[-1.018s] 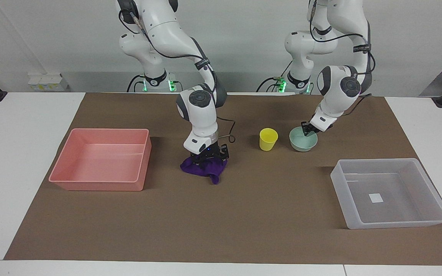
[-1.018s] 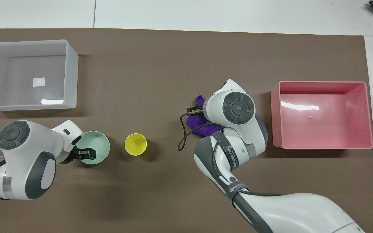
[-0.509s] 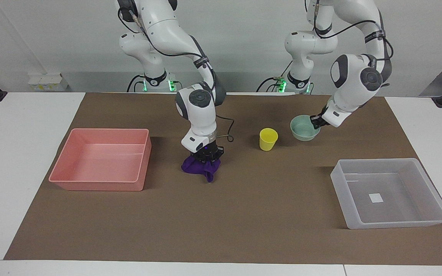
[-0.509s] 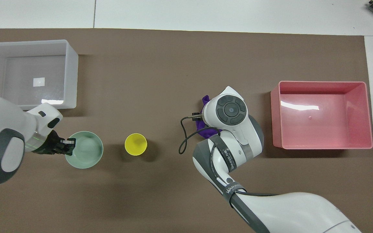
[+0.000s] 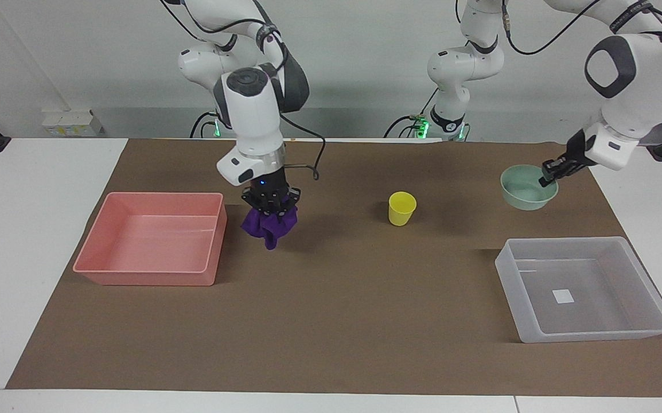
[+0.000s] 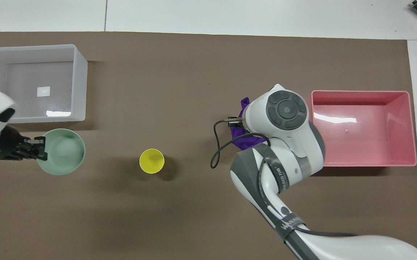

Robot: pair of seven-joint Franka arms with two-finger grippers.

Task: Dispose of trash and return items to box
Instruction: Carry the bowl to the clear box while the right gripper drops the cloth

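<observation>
My left gripper (image 5: pixel 549 173) is shut on the rim of the pale mint-green bowl (image 5: pixel 527 188) and holds it in the air over the brown mat, by the box's (image 5: pixel 504 269) wall that faces the robots. In the overhead view the left gripper (image 6: pixel 38 150) grips the bowl (image 6: pixel 63 151) just short of the box (image 6: pixel 80 86). The yellow cup (image 5: pixel 402 207) stands upright on the mat mid-table, also seen from overhead (image 6: pixel 151 161). My right gripper (image 5: pixel 271 202) is shut on the purple cloth (image 5: pixel 269 225), which hangs above the mat beside the pink bin (image 5: pixel 147 279).
The pink bin (image 6: pixel 307 126) sits at the right arm's end of the table and holds nothing. The box holds only a small white square (image 5: pixel 564 296). The right arm's wrist covers its gripper from overhead; part of the cloth (image 6: pixel 244 140) shows.
The left gripper lifted the bowl off the mat and carried it toward the left arm's end, beside the box. The right gripper lifted the purple cloth and moved it toward the pink bin.
</observation>
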